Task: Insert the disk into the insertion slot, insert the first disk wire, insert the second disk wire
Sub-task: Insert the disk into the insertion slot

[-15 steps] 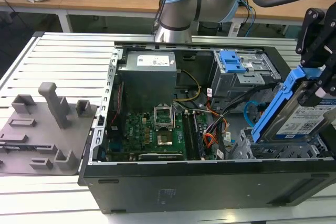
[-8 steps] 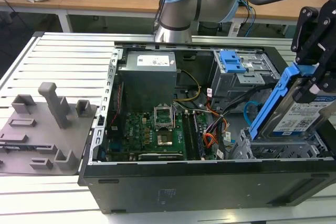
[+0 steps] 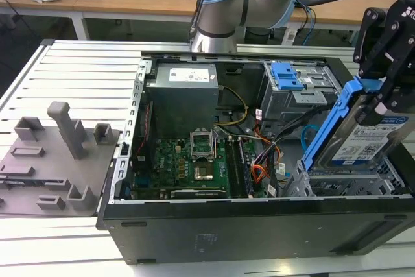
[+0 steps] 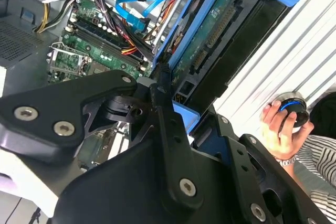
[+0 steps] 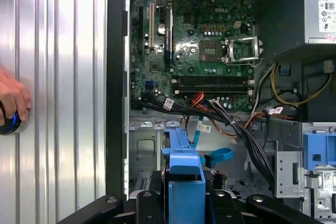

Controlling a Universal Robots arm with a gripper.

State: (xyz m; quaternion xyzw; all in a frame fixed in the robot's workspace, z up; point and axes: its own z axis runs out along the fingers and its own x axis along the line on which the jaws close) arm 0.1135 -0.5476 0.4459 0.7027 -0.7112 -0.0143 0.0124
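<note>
The disk [image 3: 366,144], silver with a white label in a blue carrier [image 3: 331,124], hangs tilted with its lower end inside the insertion slot [image 3: 337,185], a low silver cage at the case's corner on the exterior view's right. My gripper [image 3: 381,98] is shut on the carrier's upper end. In the second wrist view the black fingers [image 4: 164,85] clamp the carrier beside the disk's green underside [image 4: 210,30]. The second disk wire [image 3: 308,135], light blue and looped, lies loose beside the cage; it also shows in both wrist views [image 4: 131,3] [image 5: 218,156].
The open computer case [image 3: 259,225] holds a motherboard [image 3: 194,160], a power supply [image 3: 181,92], a taller grey bay with a blue latch [image 3: 285,76] and orange and multicoloured wire bundles [image 3: 266,160]. A grey fixture [image 3: 58,154] lies at the left. A person's hand [image 5: 11,98] rests on the ribbed table.
</note>
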